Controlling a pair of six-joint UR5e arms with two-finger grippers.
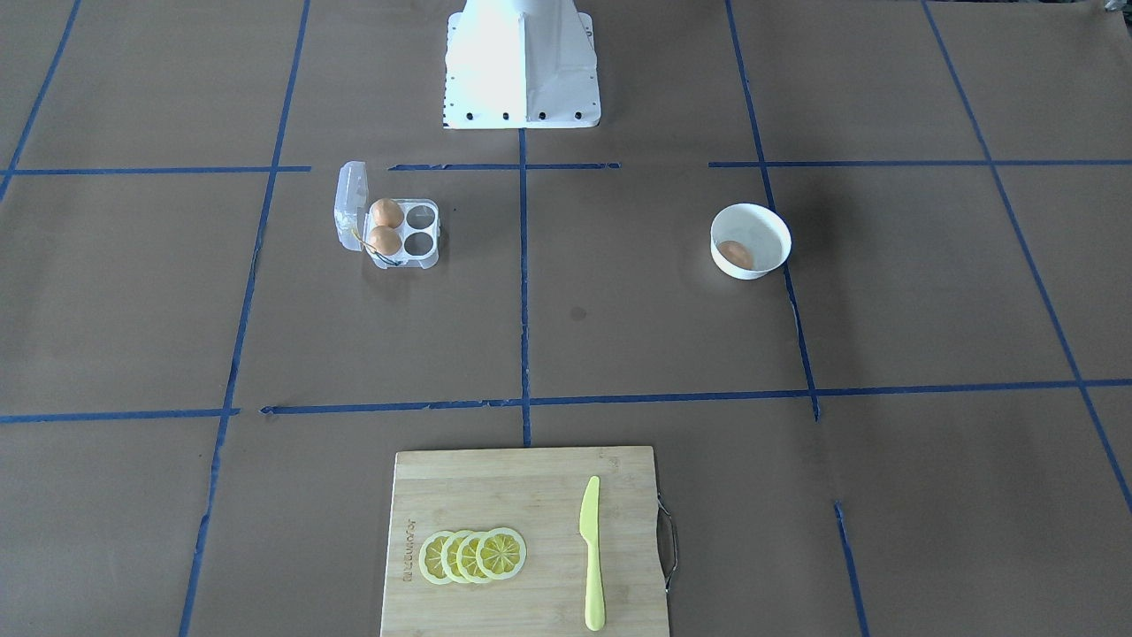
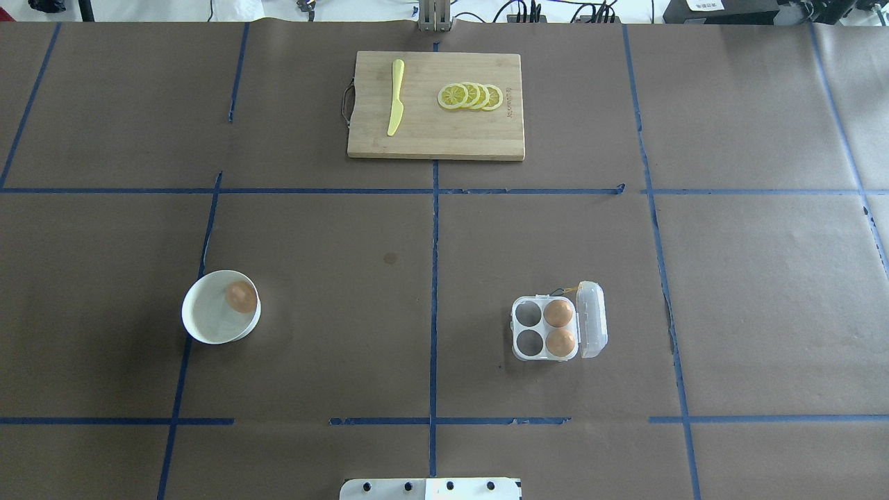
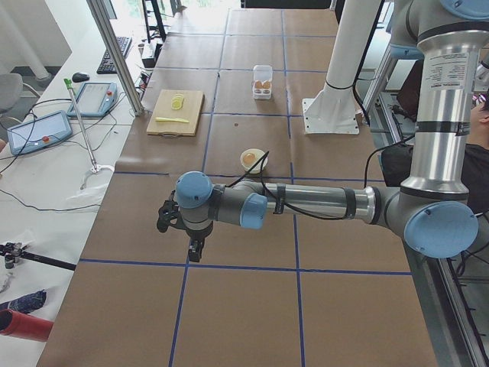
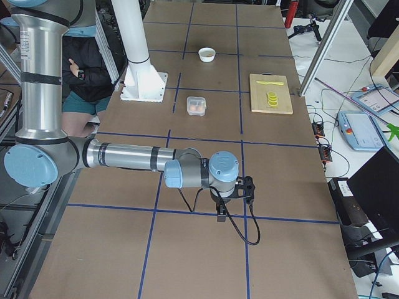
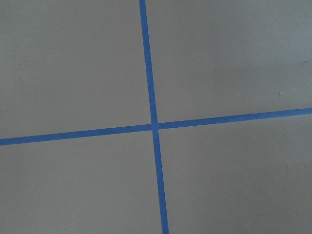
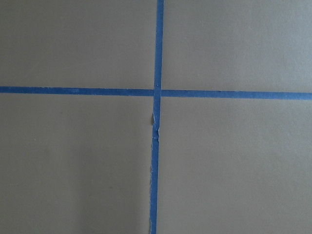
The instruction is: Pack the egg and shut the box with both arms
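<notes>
The box (image 2: 545, 328) stands on the bench (image 2: 347, 312) at the robot's right side, with its clear lid (image 2: 592, 319) open and turned to the side away from the bowl (image 2: 201, 326). Two other eggs (image 2: 558, 312) sit in the two cells beside the lid. The two cells on the bowl's side have nothing in them.

The egg (image 2: 241, 296) lies alone in the white bowl, against the inner wall. The bowl is on the robot's left side, well apart from the box.

At the far edge is a wooden cutting board (image 2: 444, 132) which carries a yellow knife (image 2: 396, 97) and overlapping lemon slices (image 2: 471, 96).

The left pincer (image 3: 195, 248) and the right pincer (image 4: 219, 212) hang above the bench ends, far from both containers. I cannot tell whether either one is released or clenched. Each wrist camera shows only brown bench cover and crossed blue tape (image 5: 155, 126).
</notes>
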